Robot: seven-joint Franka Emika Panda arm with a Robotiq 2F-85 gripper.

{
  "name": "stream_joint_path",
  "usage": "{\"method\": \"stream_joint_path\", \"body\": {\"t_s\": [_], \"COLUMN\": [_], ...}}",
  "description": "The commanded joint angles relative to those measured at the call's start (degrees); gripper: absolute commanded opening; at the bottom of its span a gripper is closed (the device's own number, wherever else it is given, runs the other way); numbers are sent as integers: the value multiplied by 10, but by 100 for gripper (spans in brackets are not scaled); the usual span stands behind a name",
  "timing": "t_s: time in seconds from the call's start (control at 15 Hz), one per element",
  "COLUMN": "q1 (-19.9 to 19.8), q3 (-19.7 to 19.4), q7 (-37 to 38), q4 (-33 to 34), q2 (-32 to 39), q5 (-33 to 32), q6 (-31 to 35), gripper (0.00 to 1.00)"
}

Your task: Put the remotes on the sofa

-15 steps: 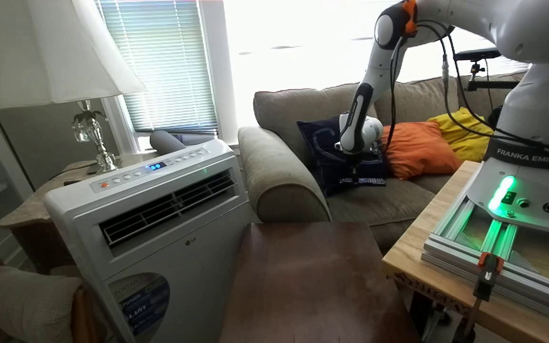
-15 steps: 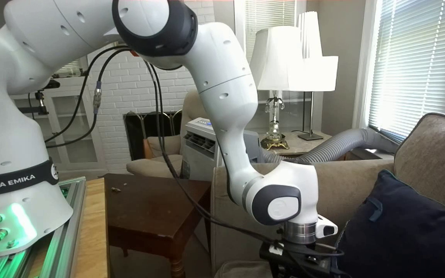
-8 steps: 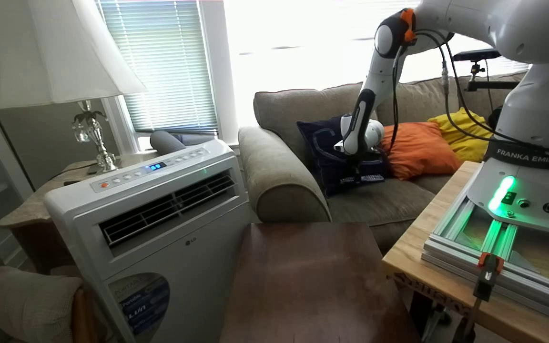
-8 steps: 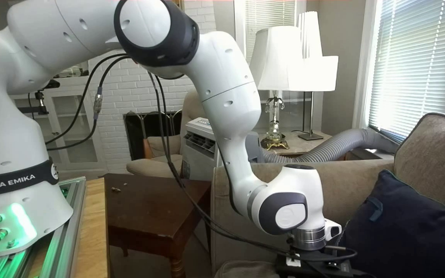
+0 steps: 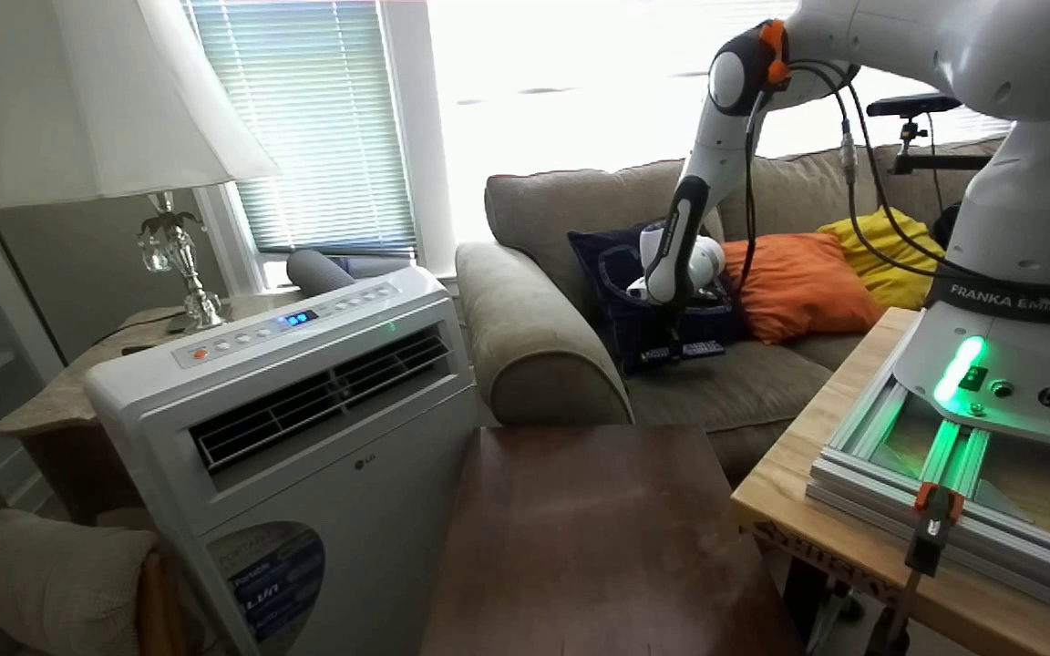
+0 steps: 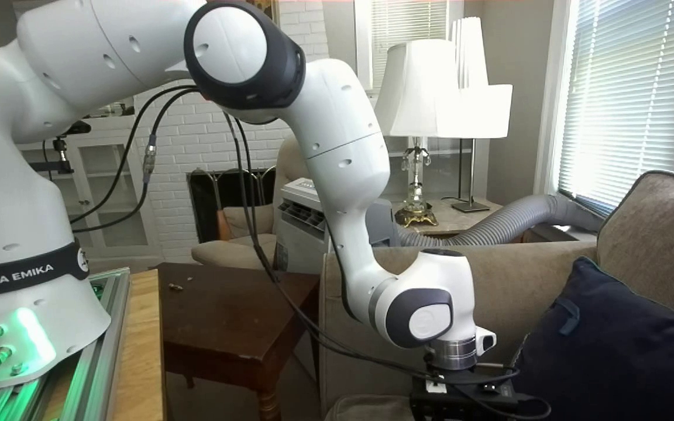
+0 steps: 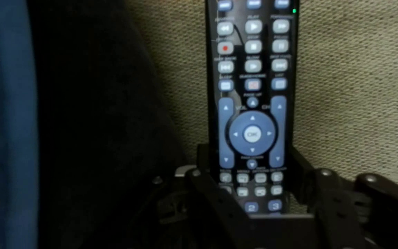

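Just shifted slightly sideways over the sofa (image 5: 744, 390) while clasping the remote (image 7: 252, 109) between the jaws, so probably lining up to set it down.

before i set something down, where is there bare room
Bare: most of the brown table, between air conditioner and bench, bar small bits; a patch of sofa in front of the orange cushion. Crowded: the sofa's corner, where fingers hold the remote beside the navy cushion.
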Motion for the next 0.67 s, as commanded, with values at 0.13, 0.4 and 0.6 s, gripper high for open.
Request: {"method": "stream_joint_path", "body": {"t_s": [0.13,0.4,0.6], "q1": [33,54,53], "q3": [-26,-42,-28], "q7": [-25,9,32], "q4": [-7,-12,-41], "q2": [11,8,-29], "q5": [-27,-12,3], "q6": [7,-9,-43], "gripper": [29,87,100]}}
